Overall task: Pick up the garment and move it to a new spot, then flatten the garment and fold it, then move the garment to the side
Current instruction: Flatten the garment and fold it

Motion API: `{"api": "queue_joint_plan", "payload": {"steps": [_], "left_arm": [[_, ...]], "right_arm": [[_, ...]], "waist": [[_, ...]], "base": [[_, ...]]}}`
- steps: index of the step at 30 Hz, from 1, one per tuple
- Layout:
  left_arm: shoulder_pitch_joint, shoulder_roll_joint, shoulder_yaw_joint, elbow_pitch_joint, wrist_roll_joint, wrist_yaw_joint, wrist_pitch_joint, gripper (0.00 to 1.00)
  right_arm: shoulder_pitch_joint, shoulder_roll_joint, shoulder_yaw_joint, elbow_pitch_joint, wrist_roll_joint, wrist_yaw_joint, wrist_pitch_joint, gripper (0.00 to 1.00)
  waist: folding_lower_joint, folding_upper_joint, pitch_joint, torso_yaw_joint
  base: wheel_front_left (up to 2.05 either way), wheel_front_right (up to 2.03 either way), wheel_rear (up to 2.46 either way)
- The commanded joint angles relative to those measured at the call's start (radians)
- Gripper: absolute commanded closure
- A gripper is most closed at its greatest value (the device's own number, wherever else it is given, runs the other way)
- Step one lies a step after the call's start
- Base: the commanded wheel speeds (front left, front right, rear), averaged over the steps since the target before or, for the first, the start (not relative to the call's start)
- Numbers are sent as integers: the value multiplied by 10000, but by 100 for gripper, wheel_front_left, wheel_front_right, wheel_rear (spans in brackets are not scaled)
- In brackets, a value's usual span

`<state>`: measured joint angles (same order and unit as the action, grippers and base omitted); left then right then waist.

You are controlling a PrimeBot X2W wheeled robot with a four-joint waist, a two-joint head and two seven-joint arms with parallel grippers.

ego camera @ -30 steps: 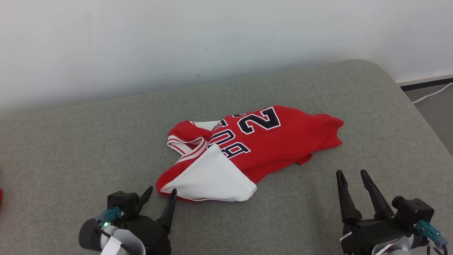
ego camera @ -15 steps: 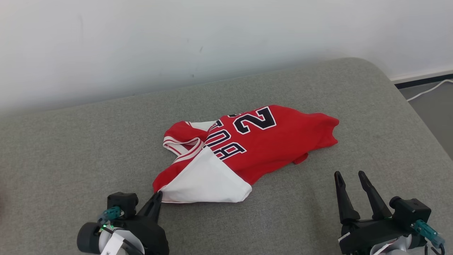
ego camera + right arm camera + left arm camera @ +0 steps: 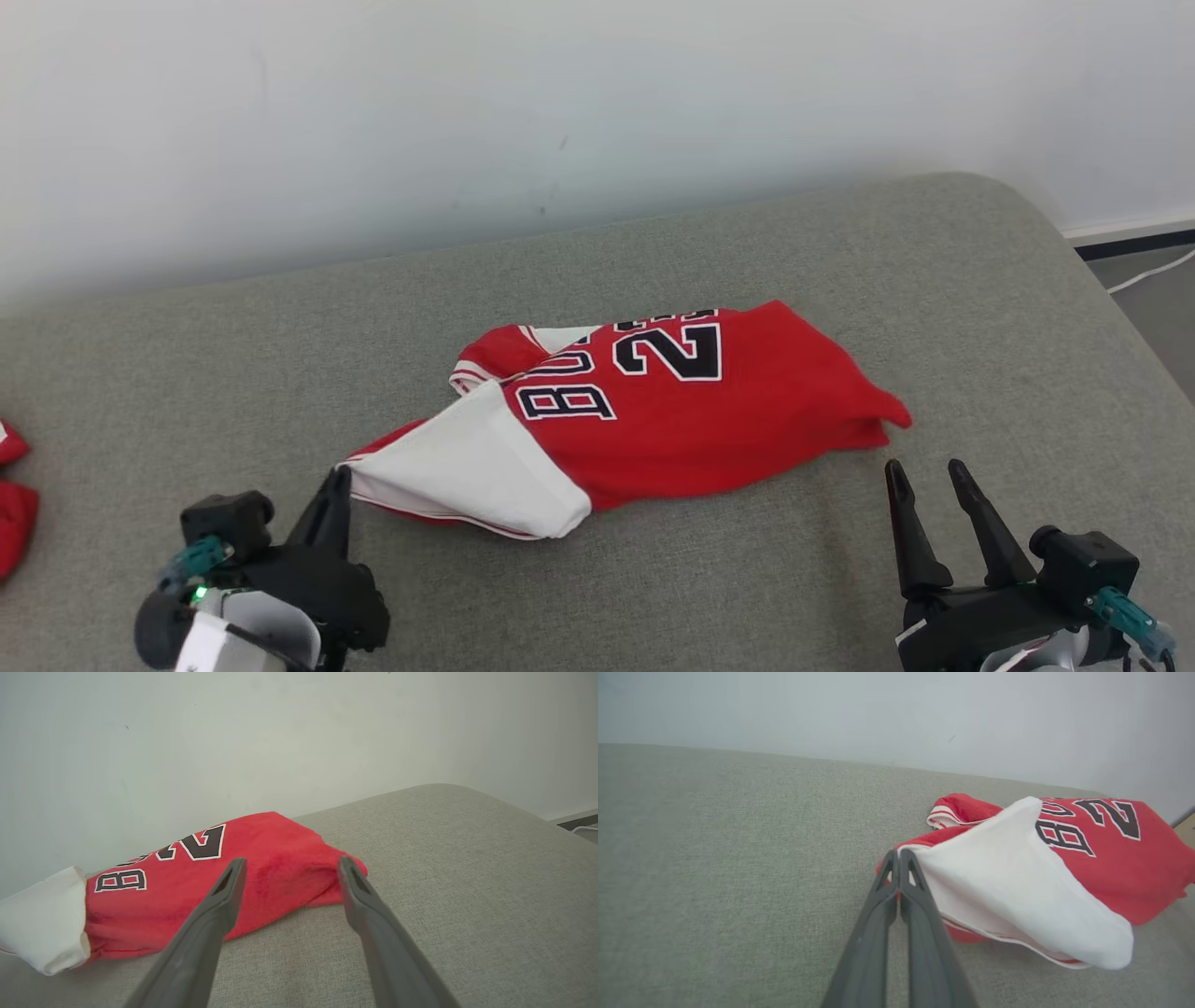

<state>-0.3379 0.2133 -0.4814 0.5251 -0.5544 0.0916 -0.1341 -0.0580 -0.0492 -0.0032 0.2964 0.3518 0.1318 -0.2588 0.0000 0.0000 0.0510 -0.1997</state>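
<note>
Starting up close: got the left claw (image 3: 334, 481) at the near edge of the couch (image 3: 187, 373), left of middle, fingers pressed tight together and pinching the white corner of the jersey (image 3: 691, 420). Looks like a proper grip from the left wrist view too, with that corner pulled up off the fabric to the tips. Over by the near right corner, got the right claw (image 3: 921, 467) spread wide, holding nothing, pointing at the jersey's red end, near it but apart.

Moving back: find the jersey sprawled across the middle of the couch, stretched left to right, a bit rumpled. White inside flipped out at the left end, red for the rest, black white-edged print on top with a clear 2 in it. Striped trim bunched up on the far-left side of it.

Also spotting some other red cloth (image 3: 11, 504) poking in at the couch's left edge, well apart from the jersey. Beyond the far edge, a plain white wall (image 3: 560, 112); past the far right corner, a bit of floor (image 3: 1158, 317) with a white cable (image 3: 1153, 271) on it.
</note>
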Motion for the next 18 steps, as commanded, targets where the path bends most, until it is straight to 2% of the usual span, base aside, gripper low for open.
{"api": "queue_joint_plan", "payload": {"steps": [1,11,18], "left_arm": [[113,145,140,-95,-111,76,-118,100],[703,574,967,-1070,-489,864,-447,100],[1018,691,1285,-1358,-613,1188,-706,100]], "right_arm": [[32,-25,-39,4,-8,-21,-62,0],[19,-25,-82,-36,-48,-21,-8,0],[-32,-24,-146,-79,-131,-21,91,0]], "waist": [[0,0,-32,75],[0,0,46,478],[0,0,80,741]], "base": [[0,0,0],[0,0,0],[0,0,0]]}}
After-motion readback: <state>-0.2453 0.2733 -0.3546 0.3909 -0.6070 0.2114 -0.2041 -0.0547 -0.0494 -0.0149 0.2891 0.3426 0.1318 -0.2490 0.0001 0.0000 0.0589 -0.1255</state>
